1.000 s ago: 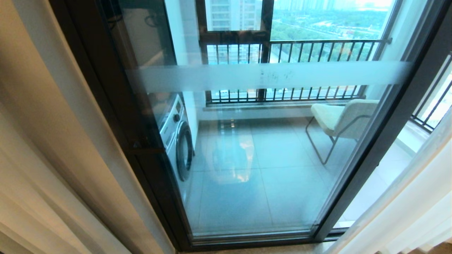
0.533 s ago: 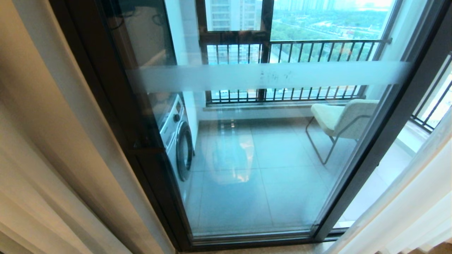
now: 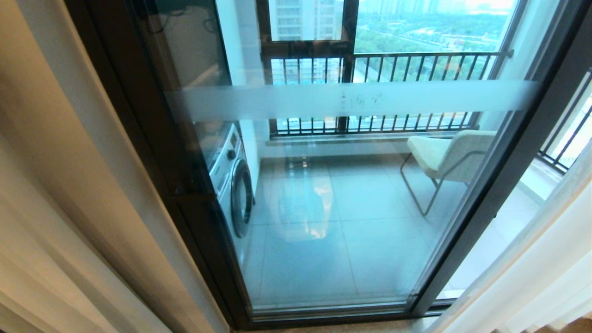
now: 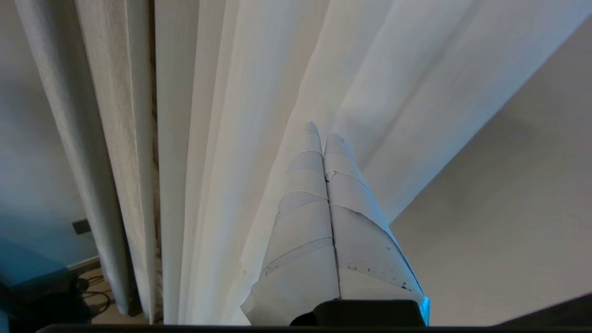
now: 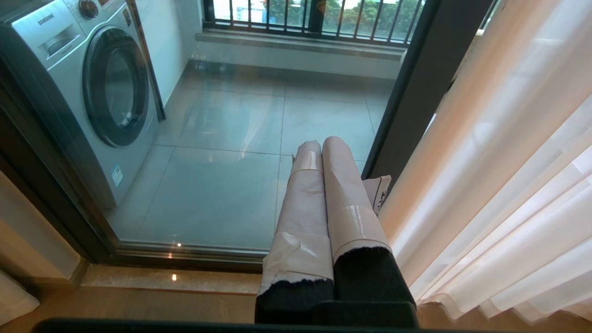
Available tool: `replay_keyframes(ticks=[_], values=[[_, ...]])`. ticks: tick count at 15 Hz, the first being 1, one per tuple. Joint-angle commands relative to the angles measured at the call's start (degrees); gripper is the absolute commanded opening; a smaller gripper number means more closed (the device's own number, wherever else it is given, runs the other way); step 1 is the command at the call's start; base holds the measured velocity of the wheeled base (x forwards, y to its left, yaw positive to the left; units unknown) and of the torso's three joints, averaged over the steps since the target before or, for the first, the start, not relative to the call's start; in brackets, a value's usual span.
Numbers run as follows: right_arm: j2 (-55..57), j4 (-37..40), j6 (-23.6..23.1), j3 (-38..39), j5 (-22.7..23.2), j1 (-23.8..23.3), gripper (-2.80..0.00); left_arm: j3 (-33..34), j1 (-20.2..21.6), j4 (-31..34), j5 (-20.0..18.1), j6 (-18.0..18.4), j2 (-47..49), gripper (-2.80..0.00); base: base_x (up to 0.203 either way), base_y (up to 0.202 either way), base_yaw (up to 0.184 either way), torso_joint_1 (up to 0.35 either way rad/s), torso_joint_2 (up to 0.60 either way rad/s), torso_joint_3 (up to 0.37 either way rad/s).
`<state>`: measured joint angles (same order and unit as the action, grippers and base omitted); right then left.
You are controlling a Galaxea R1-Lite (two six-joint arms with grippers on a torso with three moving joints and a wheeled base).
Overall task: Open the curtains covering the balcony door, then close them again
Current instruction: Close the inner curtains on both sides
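While we look down from the head, the balcony door (image 3: pixel 333 194) stands bare in front of us, its glass crossed by a frosted band (image 3: pixel 351 99) and set in a dark frame (image 3: pixel 152 138). Through it we see a washing machine (image 3: pixel 233 185) on the left, a pale chair (image 3: pixel 446 157) on the right, and a black railing (image 3: pixel 379 69) behind them. The curtains (image 3: pixel 532 273) are pulled aside: sheer white folds hang at the right edge, and a second bunch shows at the left wrist. Tan drapes (image 3: pixel 69 194) fill the left side of the head view.

Our left gripper (image 4: pixel 323 138) is up against the sheer curtains (image 4: pixel 259 138), its taped jaws pressed together. From here we cannot be sure whether any fabric is caught between them; the tips seem only to lie against the folds. A thicker drape (image 4: pixel 115 138) hangs just beside the sheer panel.

Our right gripper (image 5: pixel 321 148) sits low near the floor, jaws pressed together and holding nothing, pointing at the glass, with sheer curtains (image 5: pixel 499 185) just beside it and the washing machine (image 5: pixel 88 92) beyond the door.
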<state>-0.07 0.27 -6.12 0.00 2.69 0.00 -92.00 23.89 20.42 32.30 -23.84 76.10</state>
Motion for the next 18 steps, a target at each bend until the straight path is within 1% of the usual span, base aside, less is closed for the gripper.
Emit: replay_keyframes(ticks=[1,2,10,14,16,18], values=[[0.1,0.0,-0.1,0.0,0.0,0.0,-2.8,0.1,-0.1,0.1,-0.3,-0.1,-0.4,-2.8,0.0,0.0,0.0,0.0,0.0,0.0],[0.1,0.0,-0.1,0.0,0.0,0.0,-2.8,0.1,-0.1,0.3,-0.5,0.1,-0.4,0.0,0.0,0.0,0.0,0.0,0.0,0.0],[0.1,0.0,-0.1,0.0,0.0,0.0,-2.8,-0.6,0.6,0.6,-0.1,0.4,0.2,0.0,0.0,0.0,0.0,0.0,0.0,0.0],[0.1,0.0,-0.1,0.0,0.0,0.0,-2.8,-4.1,1.3,1.5,-0.8,1.5,3.6,0.0,0.0,0.0,0.0,0.0,0.0,0.0],[0.1,0.0,-0.1,0.0,0.0,0.0,-2.8,-6.7,1.9,1.7,-4.6,1.7,5.7,0.0,0.0,0.0,0.0,0.0,0.0,0.0],[0.1,0.0,0.0,0.0,0.0,0.0,-2.8,-9.3,3.4,1.7,-9.8,1.8,7.7,0.0,0.0,0.0,0.0,0.0,0.0,0.0]])
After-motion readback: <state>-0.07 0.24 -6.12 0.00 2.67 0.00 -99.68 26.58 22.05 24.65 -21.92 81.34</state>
